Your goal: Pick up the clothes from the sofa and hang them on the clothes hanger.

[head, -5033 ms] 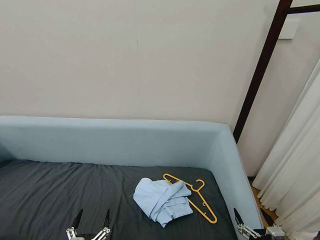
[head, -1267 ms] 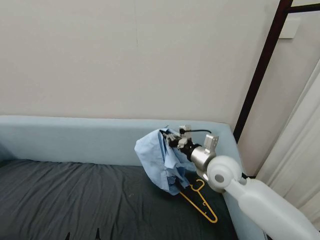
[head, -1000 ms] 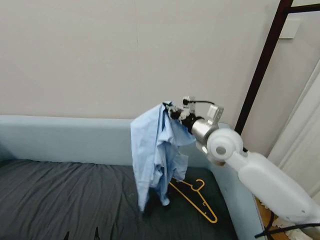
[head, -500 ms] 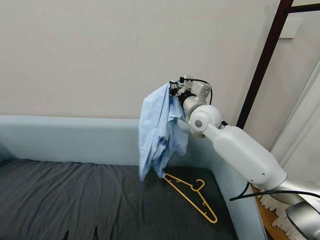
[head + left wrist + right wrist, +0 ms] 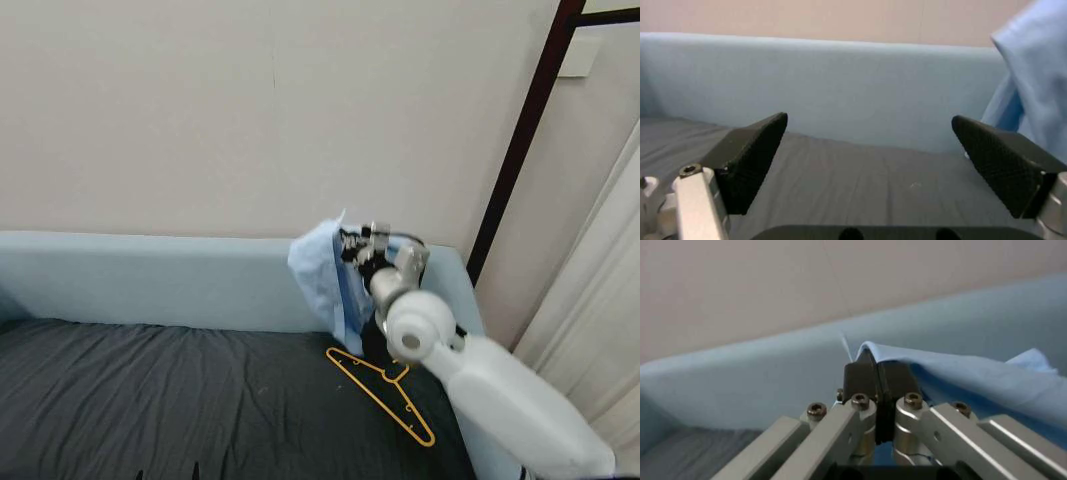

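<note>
The sofa [image 5: 445,300] is cleared of the clothes [image 5: 322,278]: the blue garment is held in the air, draped just below the right hand [image 5: 348,246], which is clenched on a fold of its edge. Pickup is judged done; hanging is left. The yellow hanger [image 5: 385,385] is seen lying on the seat [image 5: 150,400] below that hand. Open room is found above the seat; the backrest [image 5: 150,280] is close behind the hand. The left hand [image 5: 867,125] is held low, fingers spread, empty.

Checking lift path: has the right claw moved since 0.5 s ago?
Yes: the right claw, shut on the crumpled light blue shirt, dropped from above the pale blue sofa backrest to level with its top.
</note>
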You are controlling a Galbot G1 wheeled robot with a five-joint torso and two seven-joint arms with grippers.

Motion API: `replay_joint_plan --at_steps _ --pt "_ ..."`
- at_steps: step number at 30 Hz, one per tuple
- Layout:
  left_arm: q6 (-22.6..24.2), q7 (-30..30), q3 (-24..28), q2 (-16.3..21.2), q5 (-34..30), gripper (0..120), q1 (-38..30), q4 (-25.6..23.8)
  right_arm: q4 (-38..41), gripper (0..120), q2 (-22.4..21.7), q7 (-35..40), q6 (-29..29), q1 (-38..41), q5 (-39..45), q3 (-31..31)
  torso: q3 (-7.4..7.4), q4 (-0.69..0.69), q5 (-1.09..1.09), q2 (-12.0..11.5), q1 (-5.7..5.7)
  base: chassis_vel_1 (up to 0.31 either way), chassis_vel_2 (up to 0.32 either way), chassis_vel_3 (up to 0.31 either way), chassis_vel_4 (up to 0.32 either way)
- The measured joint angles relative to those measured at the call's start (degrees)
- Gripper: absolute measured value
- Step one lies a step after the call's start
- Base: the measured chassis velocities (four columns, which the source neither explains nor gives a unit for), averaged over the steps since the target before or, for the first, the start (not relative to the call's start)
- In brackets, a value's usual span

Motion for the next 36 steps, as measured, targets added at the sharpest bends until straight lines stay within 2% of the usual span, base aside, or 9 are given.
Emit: replay_joint_plan --at_steps 2,3,7,13,20,27,32,35,36 --pt "-0.01 0.09 0.02 -0.12 0.04 97 -0.24 0.38 3.61 0 -2.33 -1.04 0.05 -10.11 -1.67 2.44 0.00 -0.03 -0.01 0.00 0.00 0.000 0.000 0.000 0.000" --pt "-0.01 0.09 0.02 -0.12 0.04 97 -0.24 0.38 3.61 0 -2.33 -1.04 0.05 -10.11 -1.67 2.44 0.00 -0.03 -0.01 0.00 0.00 0.000 0.000 0.000 0.000" --pt "0.01 0.51 0.45 -0.74 0.32 97 -0.76 1.08 7.55 0 -5.45 -4.99 0.64 -28.99 -6.51 4.78 -0.01 -0.02 -0.02 0.01 -0.01 0.000 0.000 0.000 0.000" --pt "0.11 0.75 0.55 -0.84 0.61 97 -0.86 1.23 7.44 0 -5.81 -7.37 0.67 -38.91 -12.68 -0.66 -0.01 0.00 -0.02 0.01 -0.01 0.000 0.000 0.000 0.000" --pt "-0.32 0.70 0.06 -0.09 0.39 97 -0.61 1.24 6.32 0 -6.67 -8.48 -2.07 -42.38 -15.04 -6.54 0.00 0.00 -0.03 0.01 -0.01 0.000 0.000 0.000 0.000" --pt "-0.45 0.64 0.18 -0.17 0.33 97 -0.70 1.36 1.50 0 -6.45 -10.39 -2.63 -41.63 -20.62 -5.91 0.00 -0.01 -0.02 0.01 -0.01 0.000 0.000 0.000 0.000" --pt "-0.49 0.40 0.19 0.11 0.29 97 -1.09 2.04 4.09 17 -9.11 -10.87 -2.61 -41.54 -20.93 -3.98 0.01 0.00 -0.02 0.00 0.00 0.000 0.000 0.000 0.000" --pt "-0.43 0.24 0.20 0.38 0.05 97 -1.68 2.35 5.98 32 -11.27 -11.18 -2.60 -41.82 -20.10 -0.98 0.00 -0.01 -0.02 0.00 0.00 0.000 0.000 0.000 0.000" --pt "-0.43 0.24 0.20 0.38 0.05 97 -1.68 2.35 5.98 32 -11.27 -11.18 -2.60 -41.82 -20.10 -0.98 0.00 -0.01 -0.02 0.00 0.00 0.000 0.000 0.000 0.000"
